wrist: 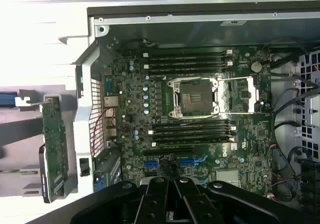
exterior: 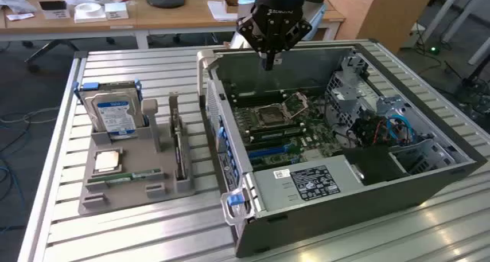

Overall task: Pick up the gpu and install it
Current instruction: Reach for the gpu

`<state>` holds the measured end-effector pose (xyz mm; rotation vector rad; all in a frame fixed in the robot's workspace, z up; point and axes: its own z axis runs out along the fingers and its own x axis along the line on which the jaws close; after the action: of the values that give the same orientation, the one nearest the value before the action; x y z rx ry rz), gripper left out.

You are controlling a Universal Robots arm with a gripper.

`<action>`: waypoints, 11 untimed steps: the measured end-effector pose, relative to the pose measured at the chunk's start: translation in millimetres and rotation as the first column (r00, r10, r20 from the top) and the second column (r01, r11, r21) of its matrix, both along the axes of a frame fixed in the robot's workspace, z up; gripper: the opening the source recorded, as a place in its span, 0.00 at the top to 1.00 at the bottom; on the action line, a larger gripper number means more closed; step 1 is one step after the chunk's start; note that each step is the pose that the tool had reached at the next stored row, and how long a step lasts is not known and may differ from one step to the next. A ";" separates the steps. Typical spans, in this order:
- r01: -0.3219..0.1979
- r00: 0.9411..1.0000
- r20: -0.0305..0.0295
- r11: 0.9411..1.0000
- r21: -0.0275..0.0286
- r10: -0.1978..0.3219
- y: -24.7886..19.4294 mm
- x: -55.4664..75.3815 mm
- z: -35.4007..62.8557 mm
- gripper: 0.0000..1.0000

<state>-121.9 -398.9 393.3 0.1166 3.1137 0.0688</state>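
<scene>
two steps to go, judging by the layout: neither lifting nor seating done yet. hovering over the motherboard in the open computer case (exterior: pixel 368 216), in the upper middle of the exterior view, with the gripper (exterior: pixel 268 61) pinched closed on nothing. looking down through the wrist camera onto the motherboard (wrist: pixel 200 129), its expansion slots appearing bare. leaving the gpu (exterior: pixel 178 144) untouched, standing on edge in the grey holder (exterior: pixel 100 202) at the left centre of the exterior view, between the hard drive (exterior: pixel 115 110) and the case's side wall, near that wall and well apart from the gripper. sharing the holder with a green ram stick (exterior: pixel 126 177) lying nearer the lower left. judging the step in hand as the approach for the pick. probably calling, as a next move, for spreading the jaws, crossing toward the exterior view's left, lining up with the card's thin upper edge, and coming down squarely, avoiding the holder's post (exterior: pixel 153 121) on one side and the case wall on the other.
</scene>
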 end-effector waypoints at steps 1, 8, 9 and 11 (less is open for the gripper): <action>0.000 1.000 0.000 1.000 0.000 0.000 0.0 0.0 0.0 0.90; 0.000 1.000 0.000 1.000 0.000 0.000 0.0 0.0 0.0 0.90; 0.000 1.000 0.000 1.000 0.000 0.000 0.0 0.0 0.0 0.90; 0.000 1.000 0.000 1.000 0.000 0.000 0.0 0.0 0.0 0.90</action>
<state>-121.9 -398.9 393.3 0.1165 3.1137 0.0688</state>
